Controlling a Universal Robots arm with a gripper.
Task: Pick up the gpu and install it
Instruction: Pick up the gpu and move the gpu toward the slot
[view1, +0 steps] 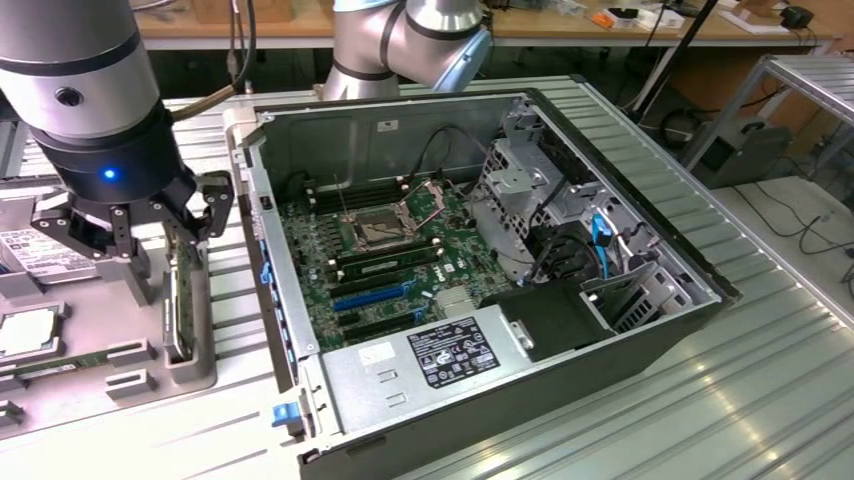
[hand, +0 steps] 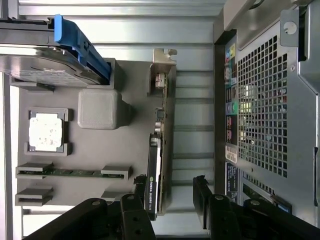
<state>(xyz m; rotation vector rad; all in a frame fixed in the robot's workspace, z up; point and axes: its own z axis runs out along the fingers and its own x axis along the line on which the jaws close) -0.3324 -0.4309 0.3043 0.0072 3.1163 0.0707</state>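
Note:
The gpu (view1: 178, 300) stands on its long edge in a slot of the grey holder tray (view1: 147, 375), at the exterior view's left beside the open computer case (view1: 534, 330). In the wrist view the gpu (hand: 159, 165) appears edge-on, its pale metal bracket (hand: 168, 95) at the far end. My gripper (view1: 163, 250) hovers just above the card, open. My gripper (hand: 171, 200) has one black finger (hand: 142, 207) on each side of the card's end, neither touching it. Nothing is held.
The tray also carries a hard drive in a blue caddy (hand: 55, 55), a processor (hand: 46, 131), a memory stick (hand: 70, 172) and a grey block (hand: 100, 109). Inside the case lies the motherboard with blue expansion slots (view1: 380, 295). The case's rear grille (hand: 262, 115) stands close by.

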